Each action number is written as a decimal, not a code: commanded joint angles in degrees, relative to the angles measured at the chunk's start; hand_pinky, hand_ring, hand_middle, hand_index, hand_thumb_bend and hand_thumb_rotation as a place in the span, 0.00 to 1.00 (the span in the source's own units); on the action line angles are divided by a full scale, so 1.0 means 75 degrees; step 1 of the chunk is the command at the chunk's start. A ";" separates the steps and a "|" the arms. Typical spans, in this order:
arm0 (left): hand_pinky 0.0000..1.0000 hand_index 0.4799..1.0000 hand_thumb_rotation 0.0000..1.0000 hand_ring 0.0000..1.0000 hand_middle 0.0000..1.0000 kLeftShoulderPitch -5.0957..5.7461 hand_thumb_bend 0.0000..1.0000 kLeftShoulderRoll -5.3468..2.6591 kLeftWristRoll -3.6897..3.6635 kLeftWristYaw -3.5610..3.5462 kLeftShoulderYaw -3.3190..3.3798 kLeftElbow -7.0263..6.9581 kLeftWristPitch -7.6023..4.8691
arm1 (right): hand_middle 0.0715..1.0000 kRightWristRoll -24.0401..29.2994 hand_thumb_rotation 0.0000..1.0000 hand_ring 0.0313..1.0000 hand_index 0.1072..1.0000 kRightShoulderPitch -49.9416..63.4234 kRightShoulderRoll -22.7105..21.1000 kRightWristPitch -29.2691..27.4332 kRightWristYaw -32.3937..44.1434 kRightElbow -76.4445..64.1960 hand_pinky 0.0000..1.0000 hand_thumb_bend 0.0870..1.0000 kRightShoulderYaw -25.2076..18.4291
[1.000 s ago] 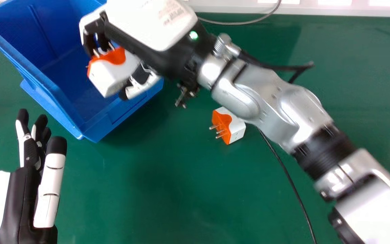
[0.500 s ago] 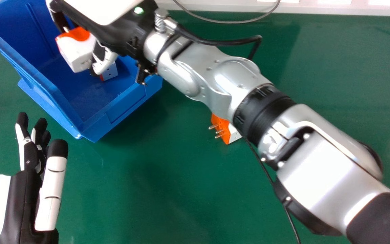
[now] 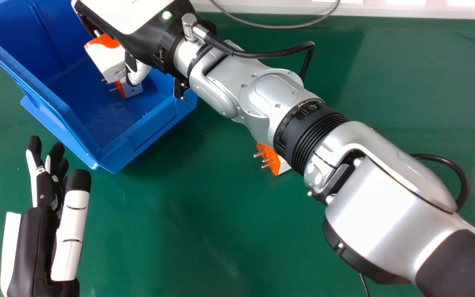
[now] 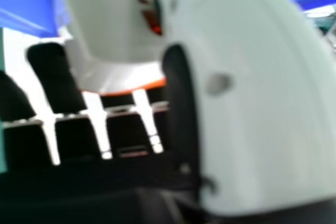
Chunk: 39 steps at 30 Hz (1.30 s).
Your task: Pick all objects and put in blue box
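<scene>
Over the blue box [image 3: 111, 159], my right hand [image 3: 139, 73] is shut on a white-and-orange plug adapter [image 3: 107, 57]; part of the grip is hidden behind the hand. A second adapter [image 3: 132, 90] lies inside the box, just below the held one. In the right hand view, the held adapter [image 4: 113, 30] sits between the fingers and the thumb of my right hand [image 4: 257, 108]. A third adapter [image 3: 267, 154] is on the table, partly covered by my right forearm. My left hand [image 3: 70, 231] is open near the left edge, in front of the box.
The silver right arm crosses diagonally from the lower right over the green table [image 3: 204, 214]. A grey cable [image 3: 278, 27] curves near the table's back edge, and a black cable [image 3: 364, 284] shows at the bottom under the arm.
My right hand has carried its adapter left and farther over the box, then come back slightly right. The adapter inside the box has come into view. My left hand has shifted slightly right.
</scene>
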 commanded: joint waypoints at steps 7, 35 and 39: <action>1.00 1.00 0.87 1.00 1.00 0.0063 0.70 -0.0007 -0.0032 0.0022 -0.0022 -0.0322 -0.0044 | 0.46 0.0219 0.00 0.44 0.40 -0.0075 0.0485 -0.0073 0.0064 -0.0053 0.39 0.46 0.0034; 0.93 0.89 0.82 0.95 0.95 -0.0060 0.66 0.0312 0.0719 0.0228 0.0321 -0.0430 0.0459 | 1.00 -0.0083 1.00 1.00 1.00 0.0214 0.0446 0.1073 -0.0290 -0.0096 1.00 0.69 0.1000; 0.92 0.89 0.81 0.95 0.95 -0.0097 0.65 0.0347 0.0696 0.0208 0.0328 -0.0411 0.0435 | 1.00 -0.0075 1.00 1.00 1.00 0.0246 0.0431 0.1092 -0.0387 -0.0093 1.00 0.69 0.1033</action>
